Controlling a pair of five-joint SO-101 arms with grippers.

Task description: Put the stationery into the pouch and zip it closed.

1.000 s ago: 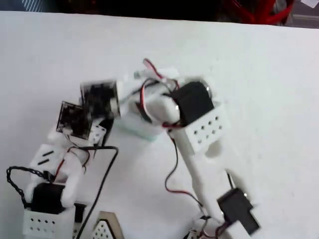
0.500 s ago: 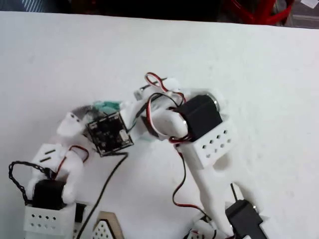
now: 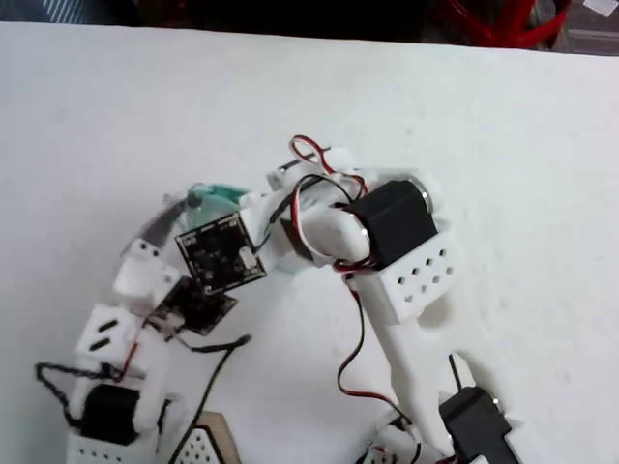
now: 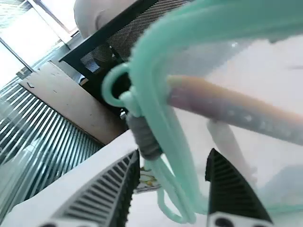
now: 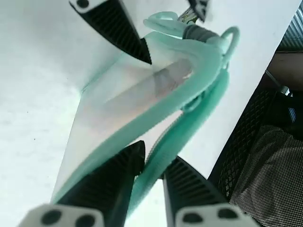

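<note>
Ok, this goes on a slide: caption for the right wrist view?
Jaws of the right gripper closed on the mint zip edge of the pouch, a pen inside.

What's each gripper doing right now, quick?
Left gripper: open, astride the zipper end of the pouch.
Right gripper: closed on the pouch edge.

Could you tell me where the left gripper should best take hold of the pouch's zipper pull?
Probably the grey slider beside its mint ring. It stands clear of the pouch rim. Come in from the pouch's end, with the fingers straddling the zip line.
</note>
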